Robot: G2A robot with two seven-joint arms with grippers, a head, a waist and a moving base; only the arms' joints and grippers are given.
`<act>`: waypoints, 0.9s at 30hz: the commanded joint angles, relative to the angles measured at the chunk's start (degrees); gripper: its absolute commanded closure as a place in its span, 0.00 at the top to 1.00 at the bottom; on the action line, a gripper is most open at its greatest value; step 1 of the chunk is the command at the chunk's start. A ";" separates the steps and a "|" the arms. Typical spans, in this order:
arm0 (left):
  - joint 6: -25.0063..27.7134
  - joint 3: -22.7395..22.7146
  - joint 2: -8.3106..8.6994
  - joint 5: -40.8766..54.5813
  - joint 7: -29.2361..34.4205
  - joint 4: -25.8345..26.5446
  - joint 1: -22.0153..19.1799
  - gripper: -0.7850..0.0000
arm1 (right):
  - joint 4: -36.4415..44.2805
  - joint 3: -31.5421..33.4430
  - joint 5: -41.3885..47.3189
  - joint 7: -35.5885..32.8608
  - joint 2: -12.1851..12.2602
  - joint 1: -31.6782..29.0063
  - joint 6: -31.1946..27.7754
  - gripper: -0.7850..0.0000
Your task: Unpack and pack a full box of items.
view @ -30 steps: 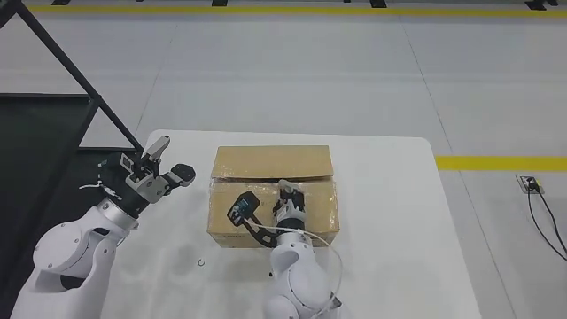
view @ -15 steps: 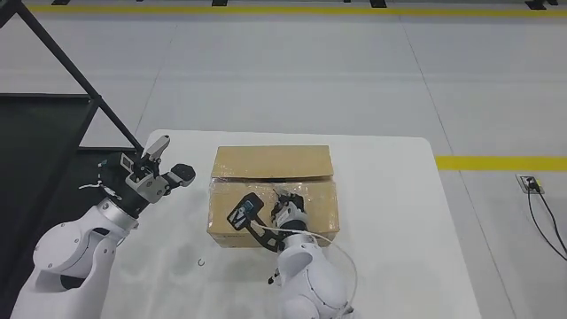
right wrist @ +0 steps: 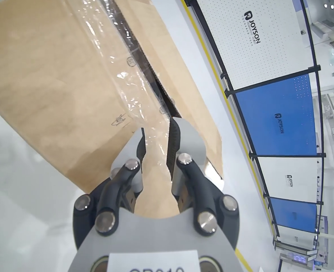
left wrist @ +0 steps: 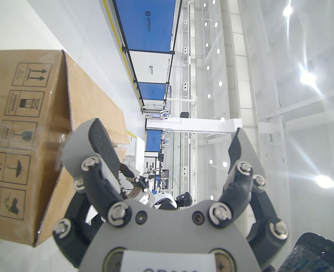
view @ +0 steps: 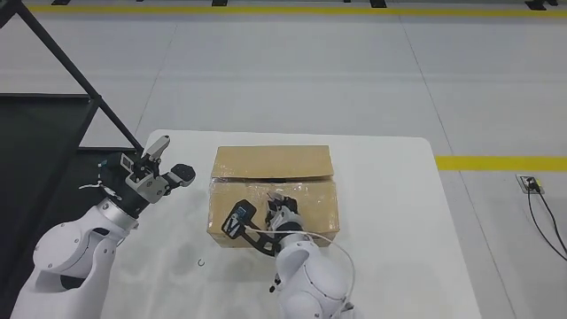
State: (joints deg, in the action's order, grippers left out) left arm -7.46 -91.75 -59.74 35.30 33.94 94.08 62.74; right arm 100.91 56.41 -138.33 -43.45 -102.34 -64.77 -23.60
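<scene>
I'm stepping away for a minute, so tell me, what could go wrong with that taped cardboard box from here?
The clear tape along the top seam of the box is wrinkled and glossy. The right tool, fingers narrowly apart over it, might slip off or tear only a strip. The left tool hangs open beside the box, not bracing it, so a pull could drag the box across the white table.

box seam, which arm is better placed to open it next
Probably the right. The right gripper is over the top of the box, right at its taped seam. The left gripper is open and off to the side, clear of the box.
</scene>
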 commanded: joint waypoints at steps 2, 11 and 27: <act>0.00 0.00 0.00 0.00 0.00 0.00 0.00 1.00 | 0.34 0.04 0.62 0.27 0.08 -0.41 -1.03 0.29; 0.00 0.00 0.00 0.00 0.00 0.00 0.00 1.00 | -0.37 0.02 0.81 -0.79 0.09 -0.26 -1.21 0.35; 0.00 0.00 0.00 0.00 0.00 0.00 0.00 1.00 | -4.68 -0.70 1.57 -4.78 -0.78 3.52 1.30 0.29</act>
State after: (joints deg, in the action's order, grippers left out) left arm -7.46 -91.75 -59.74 35.30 33.94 94.08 62.74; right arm 96.39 55.73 -136.86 -48.04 -103.08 -61.38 -22.32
